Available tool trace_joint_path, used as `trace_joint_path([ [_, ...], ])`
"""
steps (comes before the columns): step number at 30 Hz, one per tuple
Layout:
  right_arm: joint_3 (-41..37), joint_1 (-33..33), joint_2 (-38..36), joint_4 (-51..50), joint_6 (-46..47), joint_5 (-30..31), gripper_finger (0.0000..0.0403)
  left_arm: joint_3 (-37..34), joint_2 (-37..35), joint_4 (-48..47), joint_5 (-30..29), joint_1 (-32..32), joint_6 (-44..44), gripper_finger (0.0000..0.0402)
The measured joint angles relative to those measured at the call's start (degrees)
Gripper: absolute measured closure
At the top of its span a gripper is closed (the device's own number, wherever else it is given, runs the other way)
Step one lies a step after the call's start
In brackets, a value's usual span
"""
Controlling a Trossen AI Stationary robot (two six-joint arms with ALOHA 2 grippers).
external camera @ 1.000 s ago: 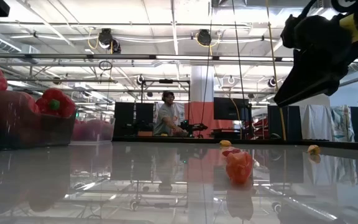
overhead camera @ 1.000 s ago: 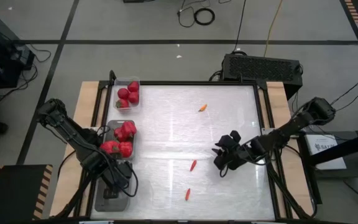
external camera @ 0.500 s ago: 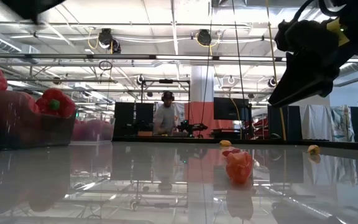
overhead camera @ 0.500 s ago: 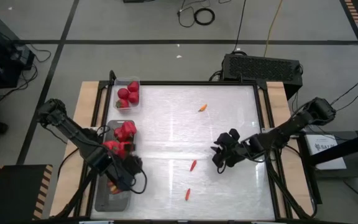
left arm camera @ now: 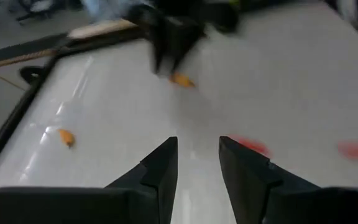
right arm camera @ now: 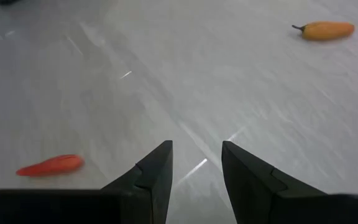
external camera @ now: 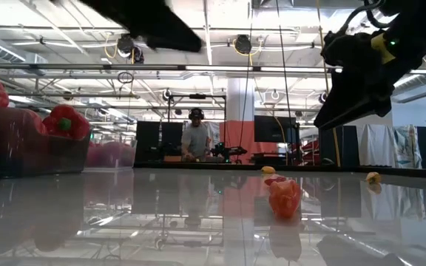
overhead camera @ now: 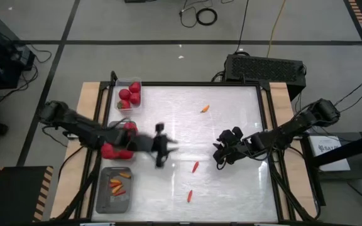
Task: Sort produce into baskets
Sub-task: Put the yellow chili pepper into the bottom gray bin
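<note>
Four chili peppers are left on the white table [overhead camera: 231, 182]: one at 12 o'clock [overhead camera: 205, 108], one near centre [overhead camera: 195, 166], one at 6 o'clock [overhead camera: 190, 196], one hidden from above by the right gripper. The left gripper [overhead camera: 161, 145], fingers slightly apart and empty, hangs over the table's middle-left; the right gripper [overhead camera: 222, 152], also spread and empty, hovers just at 3 o'clock of the centre chili. Either should move sideways to a chili, tip down, straddle it across its slim width, then carry it to the grey basket [overhead camera: 113, 204] at 8 o'clock. No readable writing shows.
</note>
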Motion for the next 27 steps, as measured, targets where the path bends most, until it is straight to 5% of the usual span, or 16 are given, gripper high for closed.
trace_joint_path([
  [6, -0.02, -1.50, -0.02, -0.31, -1.25, 0.04, 0.0273, -2.03, 9.42, 19.34, 5.14, 15.21, -9.78, 0.0277],
  [14, -0.02, -1.79, -0.02, -0.94, -3.67, 0.04, 0.0273, 10.02, 29.83, 23.34, 10.88, 24.14, -8.89, 0.0263],
  [21, -0.02, -0.87, 0.00, -1.81, -3.52, 0.06, 0.0273, 24.83, 42.97, 20.02, -1.92, 24.79, -2.66, 0.0179],
  [27, -0.02, -0.82, 0.15, -2.00, -3.52, 0.19, 0.0273, 35.08, 51.00, 14.17, -2.93, 26.65, -6.78, 0.0127],
])
